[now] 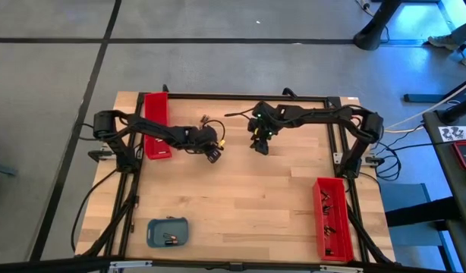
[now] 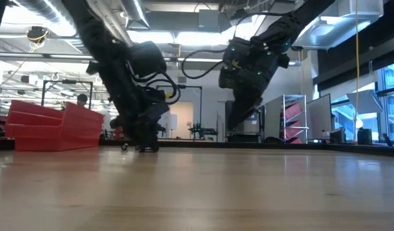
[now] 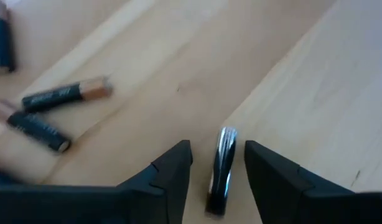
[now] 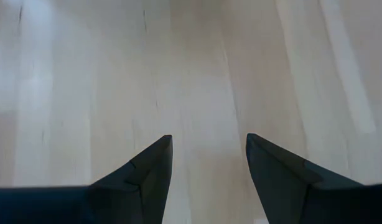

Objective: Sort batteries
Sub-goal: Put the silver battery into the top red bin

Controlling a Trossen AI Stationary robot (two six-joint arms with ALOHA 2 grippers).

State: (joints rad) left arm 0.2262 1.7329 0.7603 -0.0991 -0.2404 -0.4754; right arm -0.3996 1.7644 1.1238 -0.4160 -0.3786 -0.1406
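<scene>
Left gripper (image 3: 217, 163): low at the table's far left-centre, fingers narrowly apart, straddling one silvery battery (image 3: 222, 168), not yet clamped. Risk: round cell rolling or squirting free if pinched off-centre. Right gripper (image 4: 208, 160): open, empty.

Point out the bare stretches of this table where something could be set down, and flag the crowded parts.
Free: the wide middle of the table, bordered by the blue-grey tray and the near red tray; also the strip under the right end effector. Crowded: around the left end effector, which straddles a silvery battery, with loose batteries beside it, near the far red tray.
</scene>
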